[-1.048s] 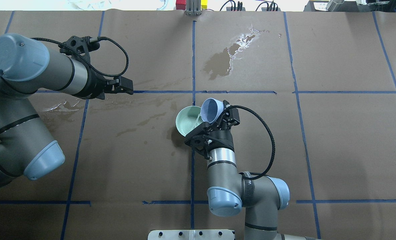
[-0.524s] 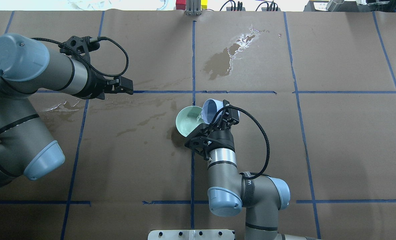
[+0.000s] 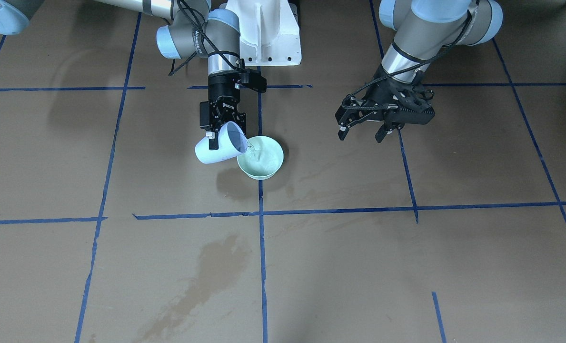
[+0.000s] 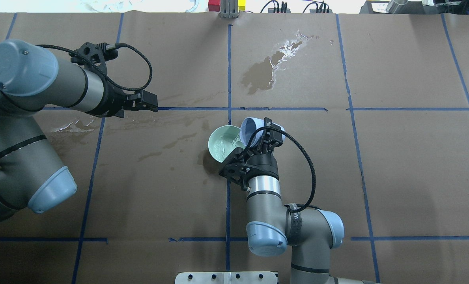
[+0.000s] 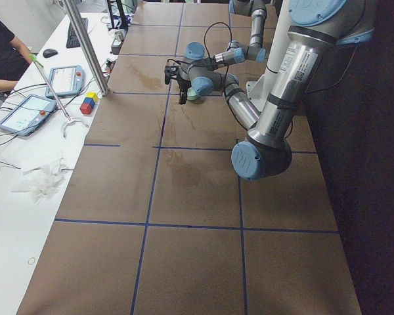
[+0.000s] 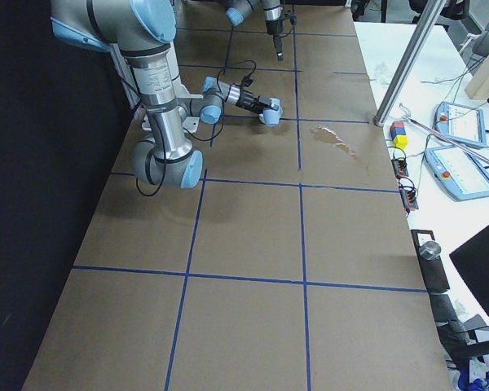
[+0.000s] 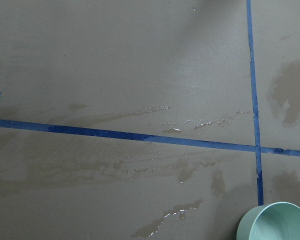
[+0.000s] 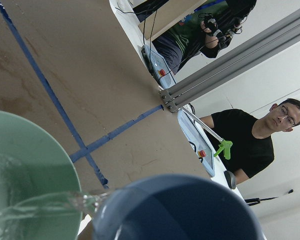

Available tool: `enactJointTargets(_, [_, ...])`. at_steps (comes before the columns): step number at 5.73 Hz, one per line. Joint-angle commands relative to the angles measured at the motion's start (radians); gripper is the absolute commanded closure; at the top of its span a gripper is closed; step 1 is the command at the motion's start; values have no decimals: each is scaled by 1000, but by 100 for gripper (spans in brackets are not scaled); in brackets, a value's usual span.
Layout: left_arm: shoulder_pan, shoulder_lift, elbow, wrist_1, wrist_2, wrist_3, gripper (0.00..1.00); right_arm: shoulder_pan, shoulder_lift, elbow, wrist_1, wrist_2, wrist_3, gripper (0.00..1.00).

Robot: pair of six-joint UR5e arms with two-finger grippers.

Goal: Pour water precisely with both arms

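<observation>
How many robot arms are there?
2. The right arm reaches to the middle of the table, tipping a blue cup over a green bowl. The left arm is off to the side, its end effector open and empty. None seems hidden.

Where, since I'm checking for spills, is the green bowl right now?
In the overhead view the green bowl sits mid-table on the central blue tape line, just robot-side of the crossing, under the lip of the tilted blue cup.
</observation>
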Motion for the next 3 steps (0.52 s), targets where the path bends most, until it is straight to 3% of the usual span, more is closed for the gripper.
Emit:
enactJointTargets(1, [0,0,-2,0,2,0,0,-2,-3,0,-14,-13,-44,97])
enactJointTargets(3, [0,2,0,0,0,-2,1,-2,-3,1,-22,-22,-89,97])
